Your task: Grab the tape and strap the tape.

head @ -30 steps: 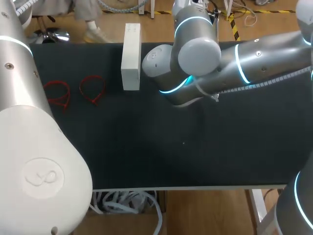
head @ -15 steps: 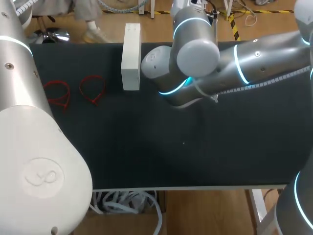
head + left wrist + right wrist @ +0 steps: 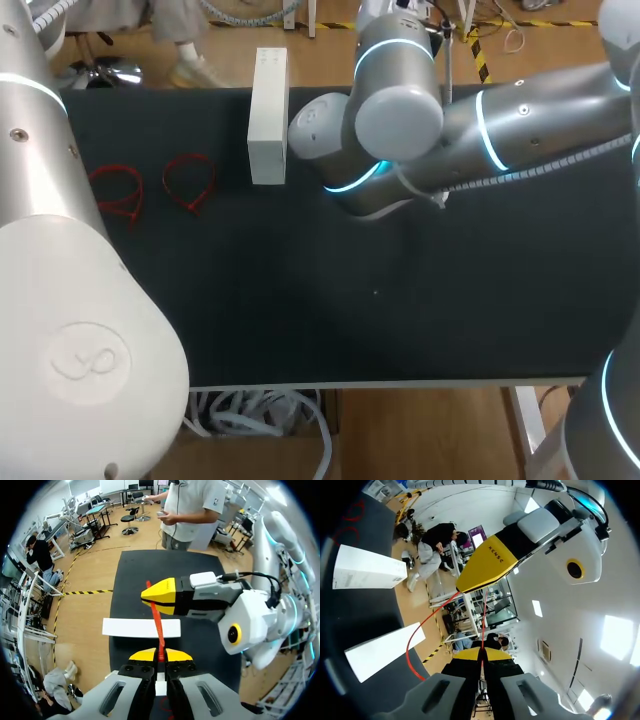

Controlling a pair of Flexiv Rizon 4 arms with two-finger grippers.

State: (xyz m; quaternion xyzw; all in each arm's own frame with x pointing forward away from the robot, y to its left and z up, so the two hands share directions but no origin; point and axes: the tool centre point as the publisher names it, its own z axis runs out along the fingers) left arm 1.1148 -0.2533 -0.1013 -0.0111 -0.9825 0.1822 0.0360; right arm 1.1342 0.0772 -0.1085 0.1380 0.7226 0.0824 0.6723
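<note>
Both arms meet over mid-table, just beside the white box; head view hides the tips. left gripper is pinched narrow on the red tape, and right gripper is clamped on it further along, roughly at right angles to the left. My guess: one end each, so the tail can be fed through and cinched. Long axis runs straight out from the left fingers into the right's, short tail poking past. Right wrist view shows slack bowing sideways into a loop. Two red loops lie on my left side of the table, apart from this
</note>
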